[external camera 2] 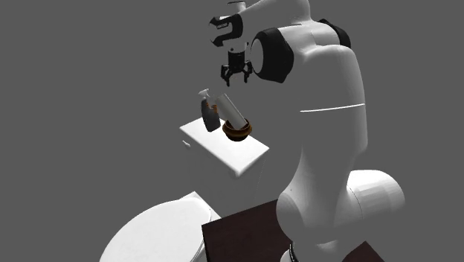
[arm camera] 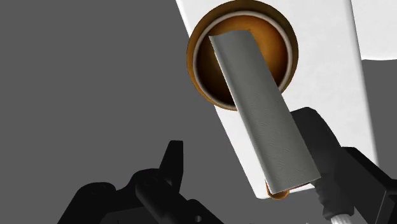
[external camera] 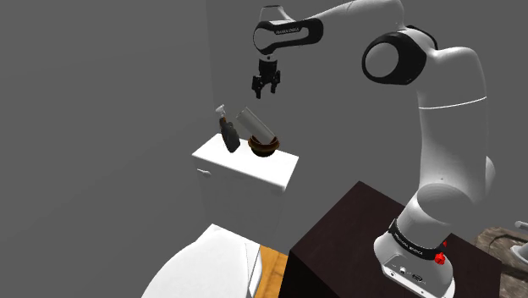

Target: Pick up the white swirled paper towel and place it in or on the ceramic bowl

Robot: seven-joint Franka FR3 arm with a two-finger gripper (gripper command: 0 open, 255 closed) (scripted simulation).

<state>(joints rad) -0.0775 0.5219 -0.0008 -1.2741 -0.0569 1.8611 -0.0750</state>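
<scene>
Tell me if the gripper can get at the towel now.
Probably yes. The open gripper hangs above the towel, which leans in the bowl with its upper end sticking out, and nothing lies between them. The dark bottle stands close beside the towel and might crowd one finger.

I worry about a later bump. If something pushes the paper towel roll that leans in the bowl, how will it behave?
The paper towel roll leans with one end in the bowl, so a push would probably tip it out. As a cylinder, it may then roll off the tank. The bowl stands upright under it, so it seems light.
</scene>
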